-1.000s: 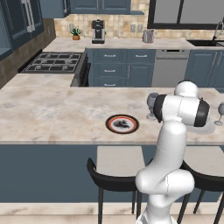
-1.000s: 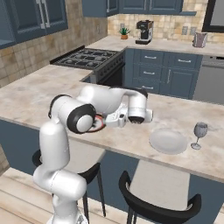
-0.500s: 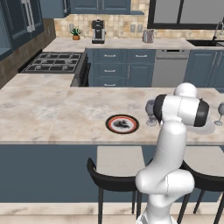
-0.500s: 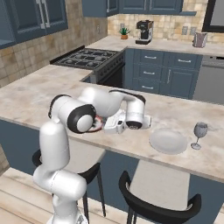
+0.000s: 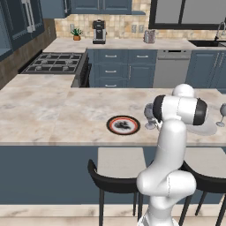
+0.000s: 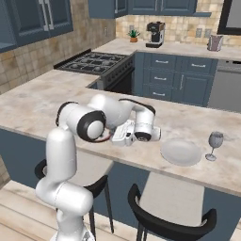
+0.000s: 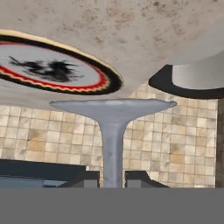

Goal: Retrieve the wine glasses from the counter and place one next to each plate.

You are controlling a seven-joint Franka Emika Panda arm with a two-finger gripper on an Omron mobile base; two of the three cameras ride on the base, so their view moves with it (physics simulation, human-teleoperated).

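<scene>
Your gripper [image 7: 112,178] is pinching the thin stem of a wine glass [image 7: 112,127], one dark tip on each side. The hand view is rolled over, so the round foot spreads wide above the tips. The glass is clear and bluish-grey. It is held up clear of the counter [image 5: 53,110], just beside the plate with the red rim [image 5: 123,125]. The other glass [image 6: 215,145] stands upright next to the plain pale plate [image 6: 180,152], nearer the counter's right end.
</scene>
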